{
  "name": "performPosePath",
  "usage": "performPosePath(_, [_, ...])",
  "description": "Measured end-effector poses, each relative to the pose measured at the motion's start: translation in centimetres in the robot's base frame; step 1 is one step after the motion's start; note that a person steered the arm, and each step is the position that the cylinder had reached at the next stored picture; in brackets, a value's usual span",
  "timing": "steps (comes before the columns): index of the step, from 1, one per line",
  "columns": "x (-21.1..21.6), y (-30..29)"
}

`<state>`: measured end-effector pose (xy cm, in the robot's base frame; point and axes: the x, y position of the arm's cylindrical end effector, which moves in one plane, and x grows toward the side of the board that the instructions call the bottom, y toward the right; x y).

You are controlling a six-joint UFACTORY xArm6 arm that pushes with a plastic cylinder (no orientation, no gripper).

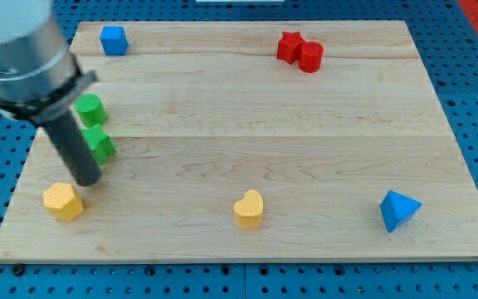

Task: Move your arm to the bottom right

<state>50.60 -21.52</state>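
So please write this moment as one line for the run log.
tip: left side, beside green block, above yellow block | goal: bottom right, not reached

No readable text, label, brand, number or sign anywhere: none on the pale wooden board point(247, 124), none on the small coloured blocks, none on the blue perforated surface point(471, 75) around it.

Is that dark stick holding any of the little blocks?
Nothing is held. My tip only rests on the board, between the green block and the yellow block.
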Motion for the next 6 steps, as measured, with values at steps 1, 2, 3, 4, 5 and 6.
performPosePath(1, [-2.8, -0.6])
performPosePath(2, [-3.0, -0.1])
performPosePath(3, [-1.0, 1.8])
performPosePath(4, [-2.0, 3.8])
performPosePath(5, [-4.6, 3.8])
performPosePath(6, [-6.6, 2.7])
